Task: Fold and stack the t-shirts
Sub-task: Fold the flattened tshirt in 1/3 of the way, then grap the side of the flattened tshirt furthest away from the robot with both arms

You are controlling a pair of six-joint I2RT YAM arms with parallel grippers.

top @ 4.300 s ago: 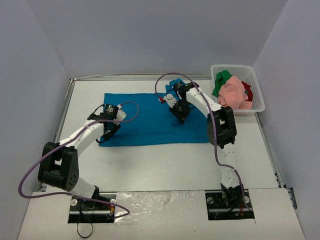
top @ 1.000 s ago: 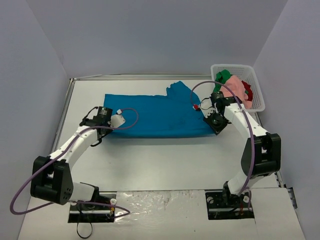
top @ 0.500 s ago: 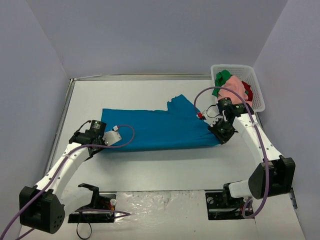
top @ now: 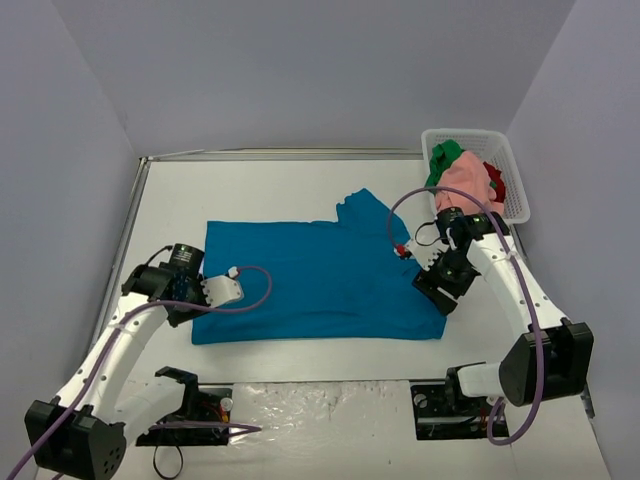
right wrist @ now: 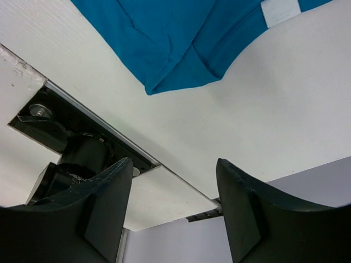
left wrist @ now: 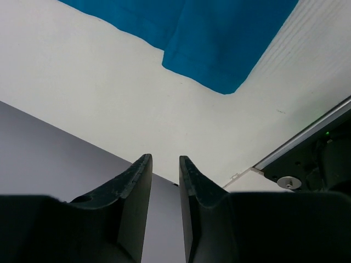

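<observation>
A teal-blue t-shirt (top: pixel 320 280) lies spread flat on the white table. My left gripper (top: pixel 188 305) hangs over its near left corner. In the left wrist view the left gripper (left wrist: pixel 164 159) has its jaws a narrow gap apart with nothing between them, and the shirt's corner (left wrist: pixel 219 60) lies beyond. My right gripper (top: pixel 441 298) is above the shirt's near right corner. The right wrist view shows that gripper (right wrist: pixel 175 161) wide open and empty, with the shirt's corner (right wrist: pixel 175 66) ahead. Green (top: pixel 443 160), pink (top: pixel 466 180) and red (top: pixel 495 180) t-shirts sit bunched in a basket.
A white mesh basket (top: pixel 515 205) stands at the back right beside the right wall. A raised metal rim (top: pixel 130 220) runs along the table's left and back edges. The arm bases and their black mounting slots (top: pixel 460 410) lie along the near edge.
Both grippers drew the teal-blue shirt's near edge toward the front, spreading it wider. Both then opened and let go of the cloth, the right one wider.
</observation>
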